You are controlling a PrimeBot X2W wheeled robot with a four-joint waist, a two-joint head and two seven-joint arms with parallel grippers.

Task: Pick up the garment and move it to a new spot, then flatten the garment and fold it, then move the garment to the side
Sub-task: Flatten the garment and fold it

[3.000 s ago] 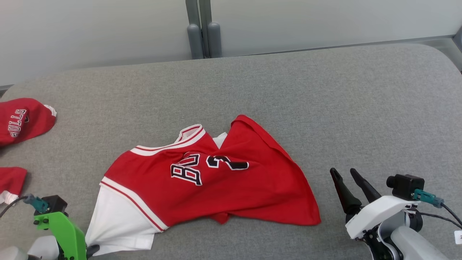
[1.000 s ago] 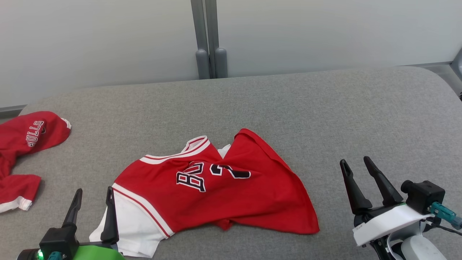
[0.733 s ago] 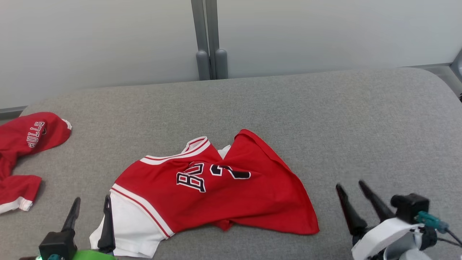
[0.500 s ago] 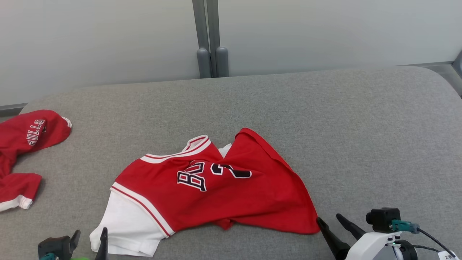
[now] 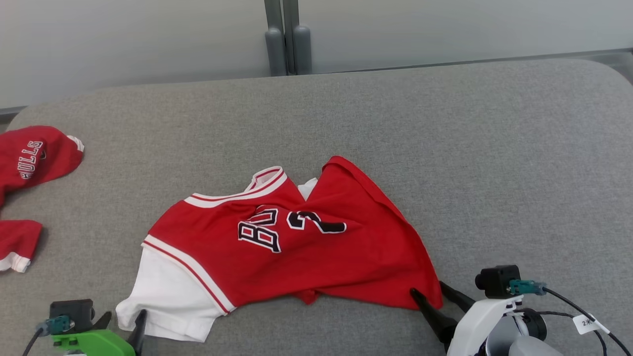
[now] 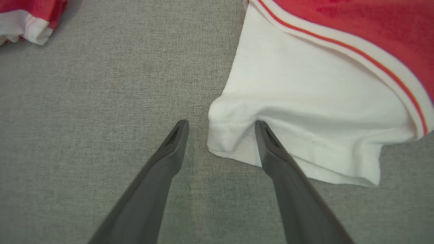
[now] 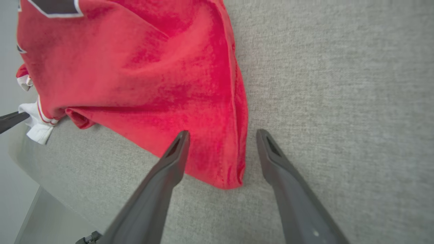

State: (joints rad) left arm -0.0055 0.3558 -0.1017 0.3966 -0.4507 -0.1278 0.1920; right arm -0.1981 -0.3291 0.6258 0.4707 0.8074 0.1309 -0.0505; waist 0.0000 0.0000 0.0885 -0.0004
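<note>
Jersey (image 5: pixel 296 247), centre frame: red body, black lettering outlined in white, white trim with a thin red stripe at neck and armhole, plain white sleeve at lower left. Second garment (image 5: pixel 29 158), left edge: red, white lettering, white cuff. Upholstered surface (image 5: pixel 445 148): grey woven fabric. Left gripper (image 5: pixel 123 316): dark grey fingers, green mount. Right gripper (image 5: pixel 427 288): dark grey fingers, white housing.

Jersey (image 5: pixel 296 247) chest: black letters "BU" plus a "2", the rest lost in folds. Red garment (image 5: pixel 29 158) far left of the jersey: "BULLS", turned sideways.
</note>
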